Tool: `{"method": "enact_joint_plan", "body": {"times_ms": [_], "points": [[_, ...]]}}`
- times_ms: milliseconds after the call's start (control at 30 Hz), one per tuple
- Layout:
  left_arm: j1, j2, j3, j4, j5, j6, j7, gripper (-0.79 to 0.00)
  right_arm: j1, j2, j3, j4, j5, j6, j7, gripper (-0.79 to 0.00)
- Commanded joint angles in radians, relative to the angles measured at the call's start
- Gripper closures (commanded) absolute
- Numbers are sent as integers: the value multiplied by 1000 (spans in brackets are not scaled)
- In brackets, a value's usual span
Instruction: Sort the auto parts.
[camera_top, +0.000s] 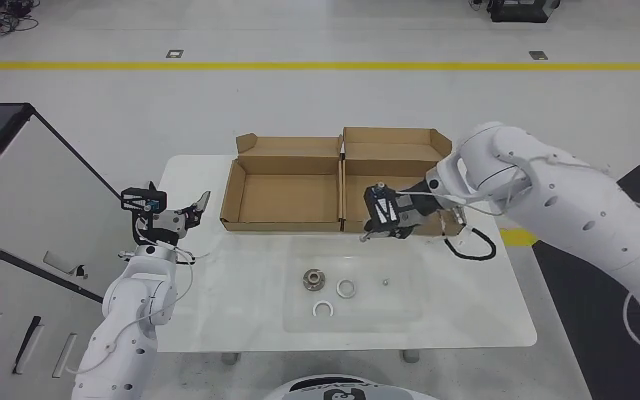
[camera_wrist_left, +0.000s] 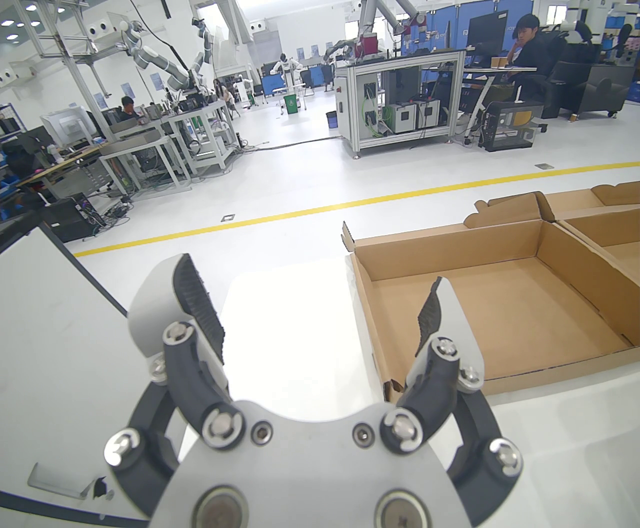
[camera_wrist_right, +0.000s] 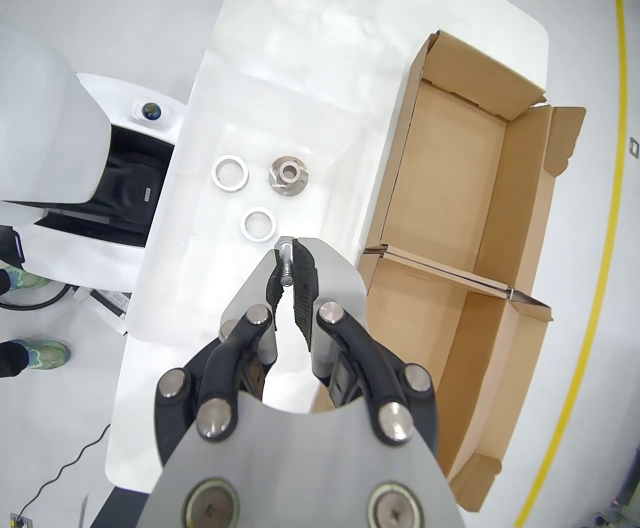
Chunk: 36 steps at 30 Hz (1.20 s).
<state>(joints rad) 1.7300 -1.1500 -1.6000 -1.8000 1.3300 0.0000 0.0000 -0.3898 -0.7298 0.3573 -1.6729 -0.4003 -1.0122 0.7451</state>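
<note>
Bolt in hand, close to the boxes.
The right gripper (camera_wrist_right: 289, 261) pinches a threaded bolt (camera_wrist_right: 284, 274) by its shank above the table (camera_wrist_right: 310, 65), probably bound for the right cardboard box (camera_wrist_right: 400, 320). A flanged hub (camera_wrist_right: 287, 175) and two rings (camera_wrist_right: 229, 172) lie unsorted. The left gripper (camera_wrist_left: 320, 300) gapes wide and empty beside the left cardboard box (camera_wrist_left: 500, 300).

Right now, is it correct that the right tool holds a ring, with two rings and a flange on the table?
Not quite: the right wrist view shows the right tool holding a bolt, not a ring. The rest stands.
</note>
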Motion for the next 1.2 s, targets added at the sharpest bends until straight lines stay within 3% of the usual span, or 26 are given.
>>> {"method": "enact_joint_plan", "body": {"times_ms": [0, 333, 800, 1000, 1167], "points": [[0, 0, 0, 0, 0, 0, 0, -785, 19, -11, -9, 16, 1, 0, -28, 0], [0, 0, 0, 0, 0, 0, 0, -785, 89, -17, -31, 22, 94, 0, -171, 0], [0, 0, 0, 0, 0, 0, 0, -785, 111, 75, 61, -61, 321, 0, -326, 0], [0, 0, 0, 0, 0, 0, 0, -785, 75, 114, 126, -129, 478, 0, -329, 0], [0, 0, 0, 0, 0, 0, 0, -785, 25, 137, 223, -166, 663, 0, -252, 0]]}}
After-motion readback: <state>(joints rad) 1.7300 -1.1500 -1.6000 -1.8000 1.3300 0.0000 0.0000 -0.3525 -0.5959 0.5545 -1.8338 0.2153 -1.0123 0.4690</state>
